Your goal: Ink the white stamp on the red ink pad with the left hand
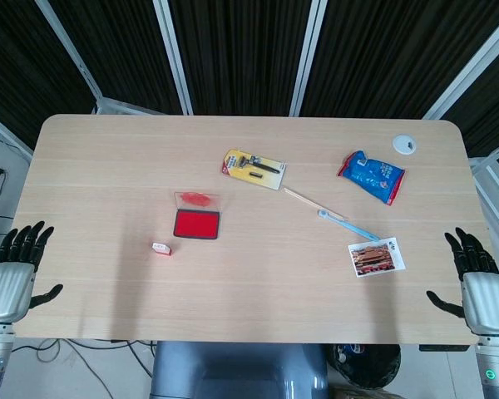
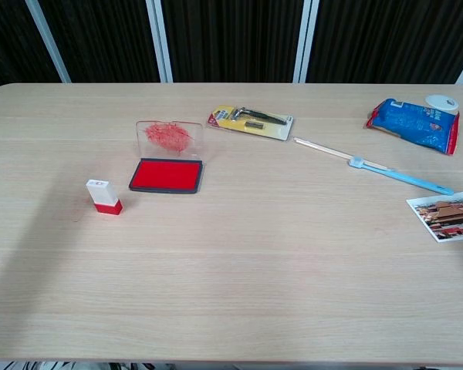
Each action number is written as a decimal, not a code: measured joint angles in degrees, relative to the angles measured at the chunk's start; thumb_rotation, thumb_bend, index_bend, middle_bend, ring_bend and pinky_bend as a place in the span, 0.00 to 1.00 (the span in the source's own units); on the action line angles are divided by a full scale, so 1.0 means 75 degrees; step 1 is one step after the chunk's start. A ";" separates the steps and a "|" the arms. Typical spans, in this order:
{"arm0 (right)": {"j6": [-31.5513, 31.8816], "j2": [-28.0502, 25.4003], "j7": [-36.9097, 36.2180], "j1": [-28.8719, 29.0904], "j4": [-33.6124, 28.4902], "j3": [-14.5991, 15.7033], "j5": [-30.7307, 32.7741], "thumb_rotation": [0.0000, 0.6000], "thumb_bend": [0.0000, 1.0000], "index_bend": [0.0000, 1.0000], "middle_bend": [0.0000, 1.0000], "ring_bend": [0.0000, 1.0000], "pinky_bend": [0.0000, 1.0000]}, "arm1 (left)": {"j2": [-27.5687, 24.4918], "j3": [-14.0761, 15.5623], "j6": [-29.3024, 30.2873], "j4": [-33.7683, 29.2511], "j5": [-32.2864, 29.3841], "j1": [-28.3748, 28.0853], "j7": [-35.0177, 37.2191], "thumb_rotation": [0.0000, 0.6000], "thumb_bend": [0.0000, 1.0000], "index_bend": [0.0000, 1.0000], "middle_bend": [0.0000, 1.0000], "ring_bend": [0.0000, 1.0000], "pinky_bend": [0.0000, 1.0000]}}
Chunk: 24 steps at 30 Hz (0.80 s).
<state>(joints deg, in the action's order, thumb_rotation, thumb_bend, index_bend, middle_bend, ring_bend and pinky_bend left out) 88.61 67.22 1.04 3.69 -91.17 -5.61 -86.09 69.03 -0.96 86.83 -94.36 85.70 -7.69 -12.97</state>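
Note:
A small white stamp (image 1: 161, 248) (image 2: 103, 196) with a red base stands upright on the table, just left of and nearer than the red ink pad (image 1: 196, 224) (image 2: 167, 175). The pad lies open with its clear lid (image 1: 198, 200) (image 2: 168, 137) tilted up behind it. My left hand (image 1: 17, 270) hovers at the table's near left corner, fingers spread and holding nothing, well left of the stamp. At the near right corner my right hand (image 1: 474, 278) is likewise spread and empty. Neither hand shows in the chest view.
A razor in yellow packaging (image 1: 253, 168) (image 2: 251, 121) lies behind the pad. To the right are a thin white stick, a separate blue one, a blue packet (image 1: 372, 175) (image 2: 413, 124), a postcard (image 1: 376, 256) (image 2: 447, 213) and a white round disc (image 1: 405, 144) (image 2: 441, 102).

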 measured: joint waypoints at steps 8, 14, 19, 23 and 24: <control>-0.0092 -0.0035 -0.0120 0.0019 -0.0063 0.0007 0.0033 1.00 0.00 0.00 0.00 0.00 0.19 | -0.0024 -0.0023 -0.0091 -0.0018 -0.0042 0.0000 -0.0010 1.00 0.00 0.00 0.00 0.00 0.00; -0.0153 -0.0033 -0.0087 0.0038 -0.0096 0.0029 0.0031 1.00 0.00 0.00 0.00 0.00 0.19 | -0.0024 -0.0060 -0.0153 -0.0026 -0.0100 -0.0011 0.0005 1.00 0.00 0.00 0.00 0.00 0.00; -0.0200 -0.0060 -0.0148 0.0031 -0.0106 0.0008 0.0144 1.00 0.00 0.00 0.00 0.00 0.19 | -0.0007 -0.0115 -0.0326 -0.0066 -0.0135 -0.0116 -0.0106 1.00 0.00 0.00 0.00 0.00 0.00; -0.0243 -0.0096 -0.0259 0.0025 -0.0121 0.0016 0.0165 1.00 0.01 0.00 0.00 0.00 0.19 | -0.0023 -0.0175 -0.0529 -0.0124 -0.0190 -0.0253 -0.0381 1.00 0.03 0.00 0.00 0.00 0.00; -0.0258 -0.0104 -0.0283 0.0027 -0.0123 0.0019 0.0165 1.00 0.01 0.00 0.00 0.00 0.19 | -0.0031 -0.0196 -0.0600 -0.0148 -0.0211 -0.0302 -0.0476 1.00 0.04 0.00 0.00 0.00 0.00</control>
<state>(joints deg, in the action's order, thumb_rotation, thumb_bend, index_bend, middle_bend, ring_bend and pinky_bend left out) 86.68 66.44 -1.08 3.89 -92.09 -5.46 -84.85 68.80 -2.43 82.33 -95.47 84.12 -9.96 -16.54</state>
